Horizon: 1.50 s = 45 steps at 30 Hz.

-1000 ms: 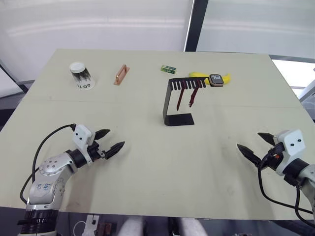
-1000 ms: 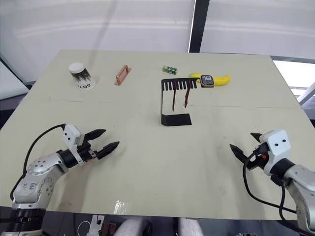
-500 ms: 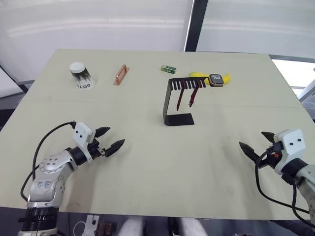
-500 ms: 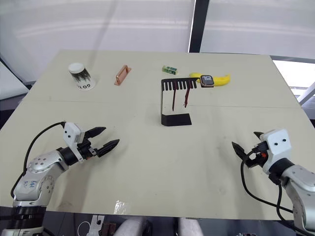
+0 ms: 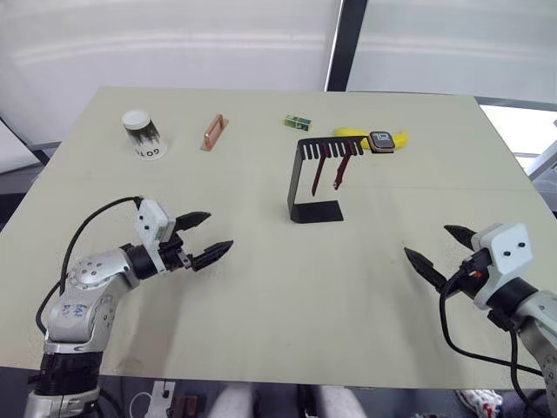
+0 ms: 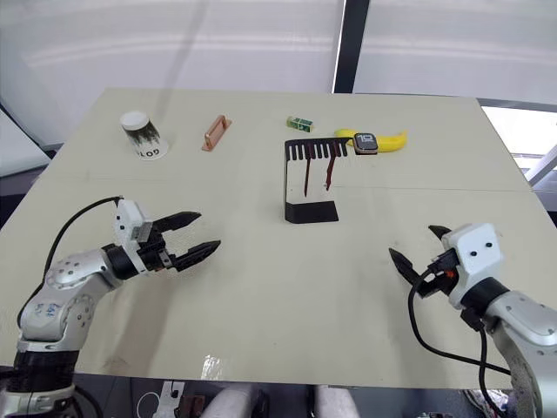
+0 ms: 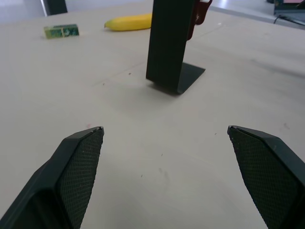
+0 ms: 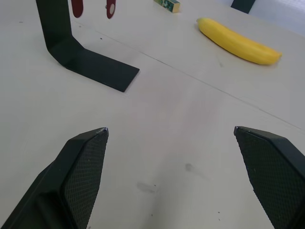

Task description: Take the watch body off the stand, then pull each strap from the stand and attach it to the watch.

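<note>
Nothing is off the stand yet; you have the whole task ahead of you.

The watch body (image 5: 381, 141) sits on the right end of the stand (image 5: 315, 178)'s top arm, at the far middle of the table (image 5: 261, 305), and both maroon straps (image 5: 330, 171) hang from its slots. Your left gripper (image 5: 205, 235) and right gripper (image 5: 438, 250) are spread wide and grasp nothing, near you and well apart from the stand. Lifting the watch body comes first, by my reading, then each strap.
</note>
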Available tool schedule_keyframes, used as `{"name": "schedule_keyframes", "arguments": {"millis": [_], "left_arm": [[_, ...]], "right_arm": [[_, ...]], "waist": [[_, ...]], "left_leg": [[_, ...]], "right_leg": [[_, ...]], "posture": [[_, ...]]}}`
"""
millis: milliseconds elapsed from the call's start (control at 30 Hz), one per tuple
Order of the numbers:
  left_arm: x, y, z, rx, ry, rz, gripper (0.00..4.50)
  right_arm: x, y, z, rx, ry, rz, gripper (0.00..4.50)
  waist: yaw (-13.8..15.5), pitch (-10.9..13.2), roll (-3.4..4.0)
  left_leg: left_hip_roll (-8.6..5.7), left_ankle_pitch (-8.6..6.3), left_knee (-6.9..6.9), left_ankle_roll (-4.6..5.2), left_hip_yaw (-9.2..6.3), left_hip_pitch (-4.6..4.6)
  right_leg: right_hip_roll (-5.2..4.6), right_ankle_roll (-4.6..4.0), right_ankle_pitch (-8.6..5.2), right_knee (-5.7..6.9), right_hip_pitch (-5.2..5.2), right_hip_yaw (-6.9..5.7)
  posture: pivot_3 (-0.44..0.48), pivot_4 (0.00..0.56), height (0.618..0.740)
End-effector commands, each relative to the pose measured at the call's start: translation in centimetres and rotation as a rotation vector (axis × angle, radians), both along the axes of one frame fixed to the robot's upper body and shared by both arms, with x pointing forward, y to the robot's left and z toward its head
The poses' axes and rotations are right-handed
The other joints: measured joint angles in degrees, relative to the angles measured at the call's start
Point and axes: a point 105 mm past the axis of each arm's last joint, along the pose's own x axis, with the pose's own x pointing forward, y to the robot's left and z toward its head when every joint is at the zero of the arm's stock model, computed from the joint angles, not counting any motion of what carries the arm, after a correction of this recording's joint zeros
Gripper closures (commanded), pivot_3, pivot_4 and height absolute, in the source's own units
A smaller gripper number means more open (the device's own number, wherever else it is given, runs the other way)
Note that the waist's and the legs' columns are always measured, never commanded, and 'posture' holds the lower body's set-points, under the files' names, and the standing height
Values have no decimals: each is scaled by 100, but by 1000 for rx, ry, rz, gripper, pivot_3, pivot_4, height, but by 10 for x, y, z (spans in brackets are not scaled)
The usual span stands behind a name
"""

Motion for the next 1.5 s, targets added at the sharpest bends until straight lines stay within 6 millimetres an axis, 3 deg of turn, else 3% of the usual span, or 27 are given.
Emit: {"name": "schedule_keyframes", "arguments": {"millis": [33,233,400,600,900,1033,1500], "left_arm": [[-14,-20,27,-1,-60,-127,0],[-22,-36,69,-37,-113,-260,0],[-16,-41,106,-70,-176,-312,0],[-6,-52,115,-54,-216,-360,0],[6,-68,122,-52,-263,-390,0],[9,-71,125,-56,-285,-383,0],[12,-71,126,-58,-300,-360,0]], "right_arm": [[-5,20,25,-6,-78,29,17],[-6,67,66,108,-175,132,17],[15,71,99,244,-231,53,17],[35,75,112,270,-207,-49,17],[63,80,110,354,-119,-223,17],[67,87,114,361,-105,-225,17],[82,98,117,347,-76,-205,17]], "waist": [[-2,0,0],[-22,1,0],[-28,3,0],[-88,4,2],[-208,4,5],[-306,3,6],[-452,3,7]], "left_leg": [[0,0,0,0,0,1],[0,1,7,-2,-3,-1],[-1,1,14,-3,-9,-11],[-2,1,9,-4,-18,-15],[-2,2,25,-6,-15,-34],[-5,6,51,-12,-16,-101],[-7,7,54,-14,-19,-101]], "right_leg": [[0,0,0,2,0,0],[0,0,0,4,-2,-2],[0,0,0,2,-8,-9],[-3,0,0,3,-15,-21],[-4,-1,0,30,-41,-20],[-5,-5,3,81,-113,-23],[-8,-7,3,88,-116,-29]], "posture": [[0,150,740],[0,150,740],[0,150,740],[0,150,740],[0,150,740],[0,150,740],[0,150,740]]}}
